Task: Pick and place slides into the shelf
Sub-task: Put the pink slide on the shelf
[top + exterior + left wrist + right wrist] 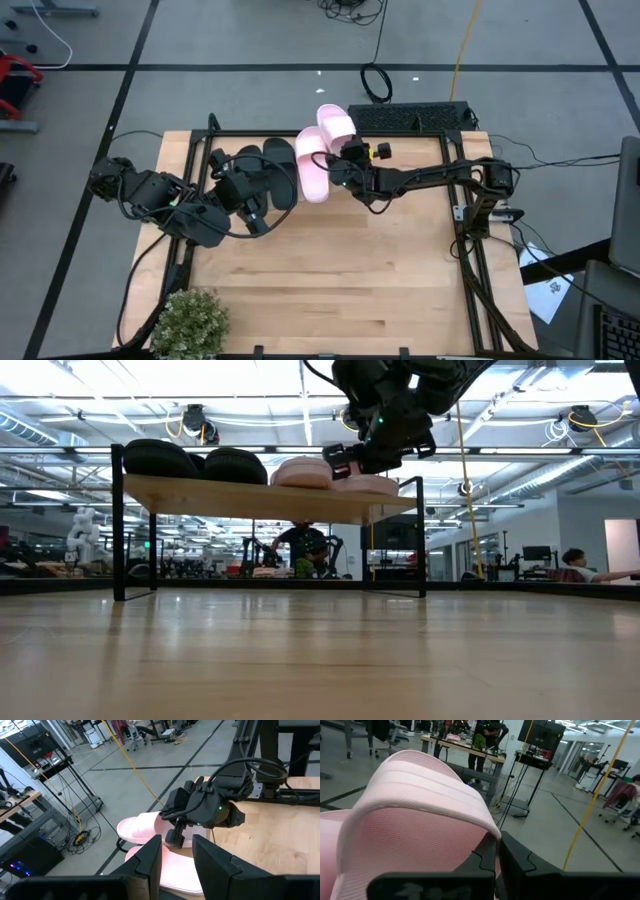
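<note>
1. On the shelf (200,495): black slides (268,172) together at the left, pink slides (312,165) at the right, paired by colour.
2. Right hand (345,160) clamped on the outer pink slide's strap, likely seating it.
3. Left hand (240,195) open near the black pair, clear of the work.

Pale planked wood table (330,270), light wood shelf (262,500) top, thin black metal legs, pink slide (415,815) mesh-textured, matt

Black slides (262,170): two, left of my right pincer.
Pink slides (312,163): two, at my right pincer.
Shelf (200,495): one.
Potted plant (190,320): one.
</note>
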Tool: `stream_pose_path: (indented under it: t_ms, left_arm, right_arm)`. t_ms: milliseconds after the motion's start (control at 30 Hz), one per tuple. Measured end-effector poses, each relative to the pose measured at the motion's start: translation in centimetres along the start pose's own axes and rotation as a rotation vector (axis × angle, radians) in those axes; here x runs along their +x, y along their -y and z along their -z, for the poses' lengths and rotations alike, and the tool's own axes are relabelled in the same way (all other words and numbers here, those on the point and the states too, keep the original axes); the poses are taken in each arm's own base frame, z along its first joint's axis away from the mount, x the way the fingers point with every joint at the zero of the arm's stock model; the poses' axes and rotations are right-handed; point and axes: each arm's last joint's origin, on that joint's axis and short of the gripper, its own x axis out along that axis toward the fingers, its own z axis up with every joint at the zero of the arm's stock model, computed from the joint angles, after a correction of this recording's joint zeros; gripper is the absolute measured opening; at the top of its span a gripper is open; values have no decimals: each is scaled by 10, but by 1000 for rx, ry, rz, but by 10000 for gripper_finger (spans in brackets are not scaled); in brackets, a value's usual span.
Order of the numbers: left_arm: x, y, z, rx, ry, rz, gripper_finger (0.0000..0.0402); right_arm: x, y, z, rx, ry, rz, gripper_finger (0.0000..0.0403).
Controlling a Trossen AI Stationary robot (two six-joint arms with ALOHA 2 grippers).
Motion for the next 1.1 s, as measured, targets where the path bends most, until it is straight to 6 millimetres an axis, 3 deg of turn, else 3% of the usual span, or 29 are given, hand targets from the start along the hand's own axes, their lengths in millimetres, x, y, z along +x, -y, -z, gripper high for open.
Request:
stream_pose_path:
  t_ms: [1100]
  left_arm:
    - [0, 0, 0, 5, -2, -1, 113]
  right_arm:
    - [-10, -2, -2, -140, 18, -5, 0]
